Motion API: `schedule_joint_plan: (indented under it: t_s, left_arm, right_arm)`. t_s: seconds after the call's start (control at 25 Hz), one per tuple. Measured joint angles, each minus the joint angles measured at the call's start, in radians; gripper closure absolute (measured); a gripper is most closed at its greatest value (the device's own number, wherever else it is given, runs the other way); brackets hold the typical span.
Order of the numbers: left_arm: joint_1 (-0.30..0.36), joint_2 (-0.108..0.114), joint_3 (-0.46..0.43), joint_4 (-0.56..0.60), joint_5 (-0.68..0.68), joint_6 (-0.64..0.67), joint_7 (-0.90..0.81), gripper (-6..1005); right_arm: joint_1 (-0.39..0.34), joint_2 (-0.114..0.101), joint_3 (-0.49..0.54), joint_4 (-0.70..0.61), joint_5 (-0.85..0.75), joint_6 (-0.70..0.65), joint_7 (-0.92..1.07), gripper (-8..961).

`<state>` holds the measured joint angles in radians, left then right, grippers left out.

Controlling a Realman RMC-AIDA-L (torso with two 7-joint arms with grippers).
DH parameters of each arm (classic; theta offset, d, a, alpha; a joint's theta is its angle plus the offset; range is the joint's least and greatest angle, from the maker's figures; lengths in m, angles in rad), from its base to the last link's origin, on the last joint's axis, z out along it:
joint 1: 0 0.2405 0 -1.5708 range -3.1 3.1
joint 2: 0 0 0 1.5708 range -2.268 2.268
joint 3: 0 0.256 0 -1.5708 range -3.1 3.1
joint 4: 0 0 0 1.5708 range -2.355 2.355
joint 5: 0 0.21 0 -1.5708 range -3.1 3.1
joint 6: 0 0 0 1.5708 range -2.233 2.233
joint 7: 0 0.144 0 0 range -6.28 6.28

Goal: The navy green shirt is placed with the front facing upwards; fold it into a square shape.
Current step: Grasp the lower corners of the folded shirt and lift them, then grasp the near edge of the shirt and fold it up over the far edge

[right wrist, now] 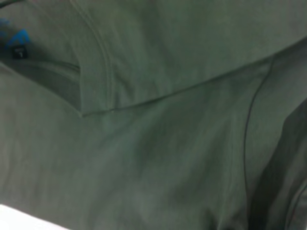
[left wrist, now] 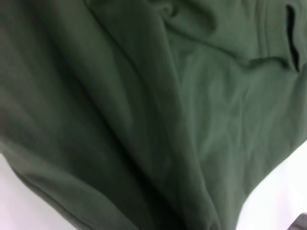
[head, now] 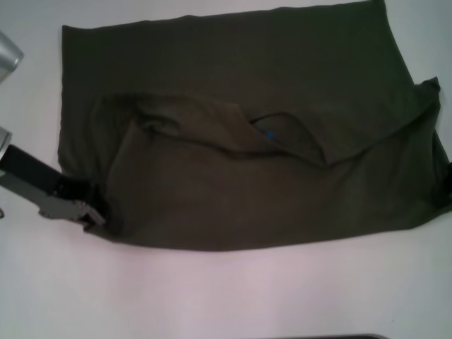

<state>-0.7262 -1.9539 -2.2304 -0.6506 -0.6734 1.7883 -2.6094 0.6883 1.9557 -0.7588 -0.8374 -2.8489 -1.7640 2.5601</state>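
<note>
Shirt (head: 282, 92) half-folded on white table (head: 226, 289), left claw (head: 92, 212) pinching its corner

L claw (head: 90, 212) low at near-left, arm angled in from left edge; R arm barely seen at right edge.

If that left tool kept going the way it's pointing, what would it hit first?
The left tool points rightward into the navy green shirt; it is already at the cloth's near-left edge, so probably more shirt fabric.

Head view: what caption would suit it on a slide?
Left gripper at the edge of a half-folded green shirt on a white table.
</note>
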Motion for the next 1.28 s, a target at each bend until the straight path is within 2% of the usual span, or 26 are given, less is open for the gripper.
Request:
schedule_joint_plan:
  t_s: [0.12,0.4,0.52,0.76,0.88,1.16,1.28]
  left_arm:
    - [0.007,0.000,-0.008,0.000,0.021,0.005,0.000,968]
    - [0.014,-0.001,-0.019,-0.058,0.015,0.037,0.004,967]
    - [0.011,0.002,-0.047,-0.100,0.011,0.068,0.000,967]
    - [-0.034,0.023,-0.136,-0.134,0.010,0.086,-0.005,968]
    - [-0.077,0.032,-0.175,-0.136,0.010,0.069,-0.014,967]
    - [-0.165,0.040,-0.188,-0.138,0.016,-0.072,-0.073,967]
    - [-0.184,0.046,-0.181,-0.127,0.025,-0.137,-0.104,967]
  right_arm:
    - [-0.016,0.013,0.002,-0.044,0.000,-0.030,-0.002,934]
    - [-0.018,0.009,0.009,-0.058,0.020,-0.047,-0.012,935]
    - [-0.004,-0.011,0.010,-0.061,0.052,-0.052,-0.014,935]
    - [0.047,-0.082,0.033,-0.079,0.196,-0.058,-0.004,936]
    - [0.098,-0.107,0.061,-0.074,0.226,-0.047,0.003,936]
    - [0.155,-0.117,0.062,-0.069,0.221,0.006,0.014,935]
    - [0.166,-0.127,0.062,-0.081,0.221,0.047,0.040,934]
